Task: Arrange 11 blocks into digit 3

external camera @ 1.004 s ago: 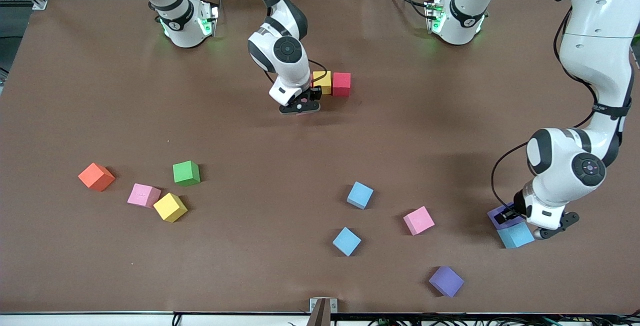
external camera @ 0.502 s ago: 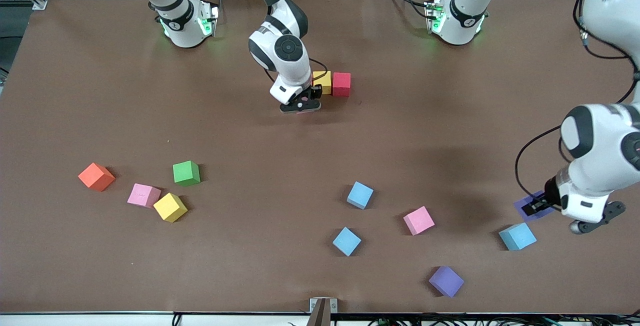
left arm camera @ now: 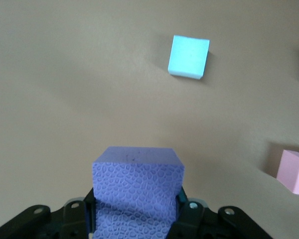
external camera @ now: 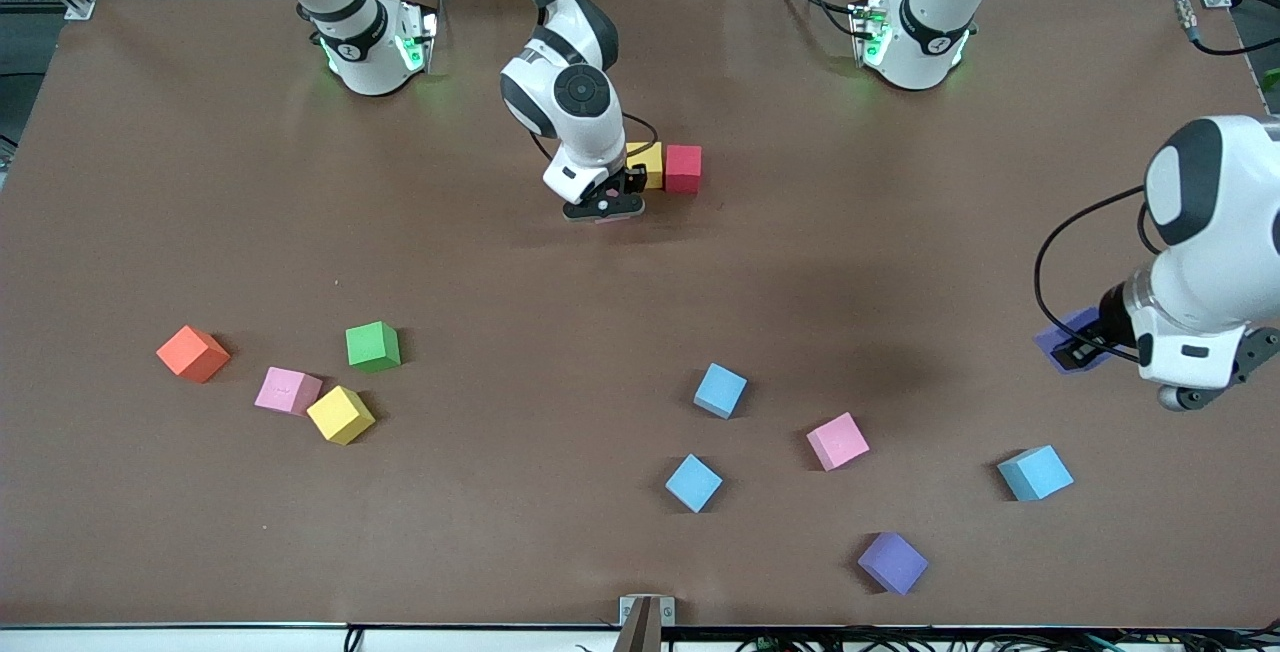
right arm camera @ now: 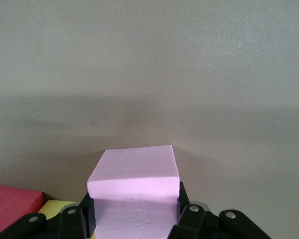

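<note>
Blocks look light and squishy: right gripper is pinching a pink block by opposite faces beside the yellow block, left gripper is carrying a purple block the same way.

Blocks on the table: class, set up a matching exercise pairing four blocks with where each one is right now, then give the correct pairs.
Things
1. purple block
2. pink block
3. red block
4. orange block

Places
A. on the table, touching a yellow block
B. held in the left gripper, over the table
C. loose on the table toward the right arm's end
D. held in the right gripper, beside the yellow block

Pairs: 1-B, 2-D, 3-A, 4-C
</note>
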Robot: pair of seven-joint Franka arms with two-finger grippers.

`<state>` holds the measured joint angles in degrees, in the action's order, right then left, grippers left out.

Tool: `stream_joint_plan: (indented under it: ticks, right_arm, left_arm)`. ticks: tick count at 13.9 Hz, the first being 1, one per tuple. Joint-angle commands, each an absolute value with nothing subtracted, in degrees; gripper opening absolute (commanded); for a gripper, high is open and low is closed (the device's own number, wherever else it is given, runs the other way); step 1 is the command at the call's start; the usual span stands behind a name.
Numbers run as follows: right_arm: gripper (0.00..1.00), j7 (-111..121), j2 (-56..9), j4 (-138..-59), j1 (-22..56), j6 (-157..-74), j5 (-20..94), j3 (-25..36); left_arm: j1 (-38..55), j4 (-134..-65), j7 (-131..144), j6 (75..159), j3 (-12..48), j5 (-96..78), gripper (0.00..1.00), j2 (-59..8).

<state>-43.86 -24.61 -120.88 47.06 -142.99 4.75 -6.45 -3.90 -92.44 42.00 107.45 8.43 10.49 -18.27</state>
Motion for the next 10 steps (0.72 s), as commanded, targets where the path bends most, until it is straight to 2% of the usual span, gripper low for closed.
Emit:
stream_joint_plan:
  ticks: [1,3,4,5,10]
  right_arm:
    - [0.34,-44.91,-24.43,-122.96,48.34,-143.53,5.98,-6.33]
    - [0.39,-44.91,-24.43,-122.96,48.34,-143.44,5.98,-6.33]
    - [0.65,-44.91,-24.43,-122.87,48.25,-143.35,5.98,-6.33]
    - [1.00,-44.83,-24.43,-122.78,48.25,-143.09,5.98,-6.33]
    - [1.00,-44.48,-24.08,-119.90,46.59,-143.00,5.98,-6.15]
  left_arm:
    - [-0.79,-93.96,46.66,106.26,6.59,10.81,0.10,-16.35]
    - [-0.70,-93.87,48.77,105.91,7.64,10.72,0.10,-16.35]
    - [-0.70,-93.87,50.17,105.73,8.52,10.64,0.11,-16.35]
    - [-0.62,-93.87,51.66,105.73,9.13,10.72,0.11,-16.52]
    - [-0.88,-93.60,58.44,106.34,10.81,6.78,0.11,-17.14]
